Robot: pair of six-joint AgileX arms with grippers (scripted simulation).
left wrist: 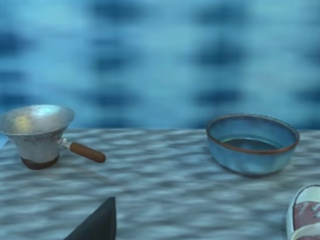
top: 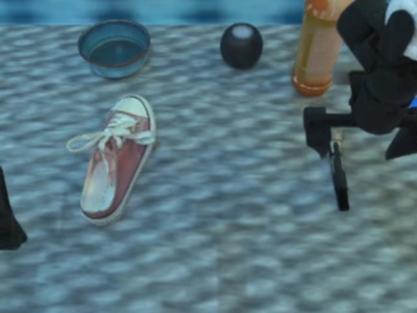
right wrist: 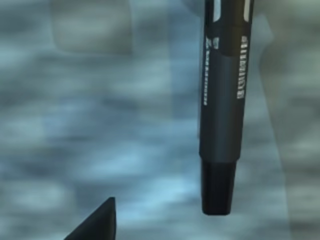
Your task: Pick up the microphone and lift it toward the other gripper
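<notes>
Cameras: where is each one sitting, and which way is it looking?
Top view: above the table, looking down at the shoe, bowl, black ball, orange bottle and microphone; the right gripper is over the microphone, the left arm parked at the left edge.
Left wrist view: low, looking across the table at the bowl and a metal pan; one fingertip shows.
Right wrist view: close above the microphone handle; one fingertip shows.
Shared: top and left wrist both show bowl and shoe.
</notes>
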